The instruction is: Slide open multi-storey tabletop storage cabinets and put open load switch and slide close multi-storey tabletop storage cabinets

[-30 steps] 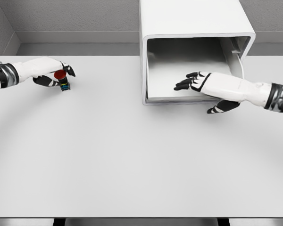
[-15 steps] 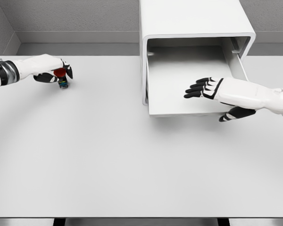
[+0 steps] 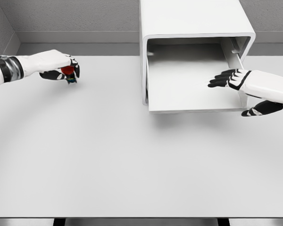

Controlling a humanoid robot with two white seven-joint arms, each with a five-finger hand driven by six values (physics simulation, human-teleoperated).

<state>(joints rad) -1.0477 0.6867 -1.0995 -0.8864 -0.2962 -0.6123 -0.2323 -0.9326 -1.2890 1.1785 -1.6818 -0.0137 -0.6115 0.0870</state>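
The storage cabinet (image 3: 193,21) is seen at the far middle of the white table (image 3: 132,160), and its drawer (image 3: 188,101) is drawn out toward the near side, the tray interior being exposed; no item can be made out inside the tray. The right hand (image 3: 247,84) is found at the drawer's right edge, its arm entering from the right of the cabinet; its dark fingers (image 3: 222,77) are extended and relaxed over the right part of the tray, nothing being grasped; the thumb (image 3: 257,110) is seen below, just outside the drawer's front right corner, and whether it touches the drawer cannot be told.

The load switch (image 3: 70,73), a small item with a red top and a dark body, is held well to the left of the cabinet, over the far left part of the table; it is enclosed by the left hand (image 3: 61,68), whose fingers are curled about it; whether the switch rests on the table surface or is raised above it cannot be told.
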